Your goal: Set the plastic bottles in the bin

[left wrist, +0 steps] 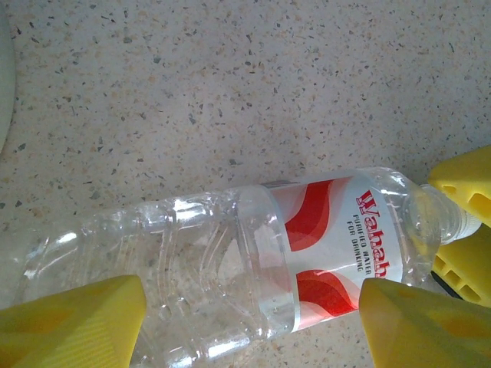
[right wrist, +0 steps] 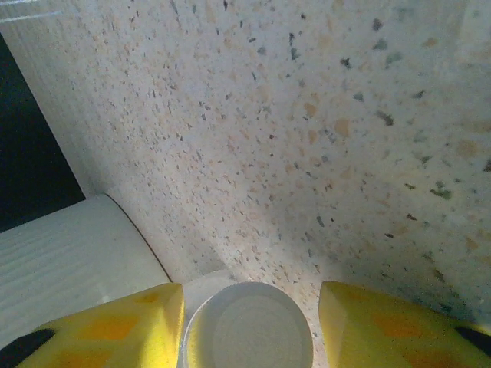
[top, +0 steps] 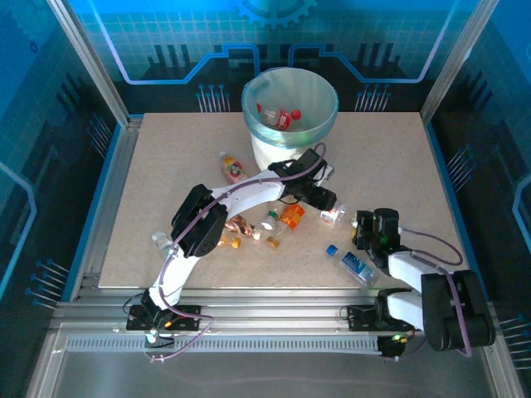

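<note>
Near the bin (top: 267,151), a clear red-labelled bottle (left wrist: 253,261) lies flat on the surface (left wrist: 230,92) under the left gripper (left wrist: 249,310), jaws spread; the right gripper (right wrist: 252,307) flanks its white cap (right wrist: 249,333), whether pinching I cannot tell.

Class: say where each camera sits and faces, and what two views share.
Top external: above, behind the bases, looking down on table, bin, left arm, right arm.
Left wrist: on left arm, looking down at clear bottle; own yellow fingers at bottom.
Right wrist: low over table, facing white cap between own fingers.
Shared: top external and left wrist show the clear bottle.
</note>
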Robot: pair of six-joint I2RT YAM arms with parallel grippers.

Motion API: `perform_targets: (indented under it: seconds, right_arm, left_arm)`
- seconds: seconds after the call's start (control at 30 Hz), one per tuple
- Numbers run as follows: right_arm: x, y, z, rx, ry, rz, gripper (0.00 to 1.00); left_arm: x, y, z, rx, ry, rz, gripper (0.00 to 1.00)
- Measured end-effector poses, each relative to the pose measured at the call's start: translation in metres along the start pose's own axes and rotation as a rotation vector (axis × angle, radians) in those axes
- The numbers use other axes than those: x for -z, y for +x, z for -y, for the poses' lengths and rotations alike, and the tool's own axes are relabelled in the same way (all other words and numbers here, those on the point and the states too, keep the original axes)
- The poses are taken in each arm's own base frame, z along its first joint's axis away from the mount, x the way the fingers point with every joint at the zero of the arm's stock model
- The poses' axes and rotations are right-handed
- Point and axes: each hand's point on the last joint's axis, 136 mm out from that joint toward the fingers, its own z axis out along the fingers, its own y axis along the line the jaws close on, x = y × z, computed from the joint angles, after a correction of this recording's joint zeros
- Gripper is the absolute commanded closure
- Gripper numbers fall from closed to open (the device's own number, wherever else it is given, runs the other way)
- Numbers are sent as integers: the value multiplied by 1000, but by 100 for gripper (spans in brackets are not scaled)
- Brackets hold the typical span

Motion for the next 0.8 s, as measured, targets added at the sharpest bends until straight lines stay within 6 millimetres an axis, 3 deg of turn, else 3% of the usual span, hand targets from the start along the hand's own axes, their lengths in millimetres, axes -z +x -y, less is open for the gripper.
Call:
perform_targets:
  seconds: [0.37, 0.53, 0.67, 0.8]
  right_arm:
    - [-4, -6, -10, -20, -28, 42, 74]
    - [12, -9, -27, 15, -76, 78, 86]
    - [34, -13, -51, 49, -145, 122, 95]
    - [61, -15, -79, 105, -211, 165, 100]
  left_arm:
    - [4, -3, 3, 1, 15, 7, 23]
    - [15, -3, 8, -6, 29, 0, 23]
    - [41, -11, 17, -24, 46, 20, 23]
    - [88, -30, 36, -59, 87, 96, 23]
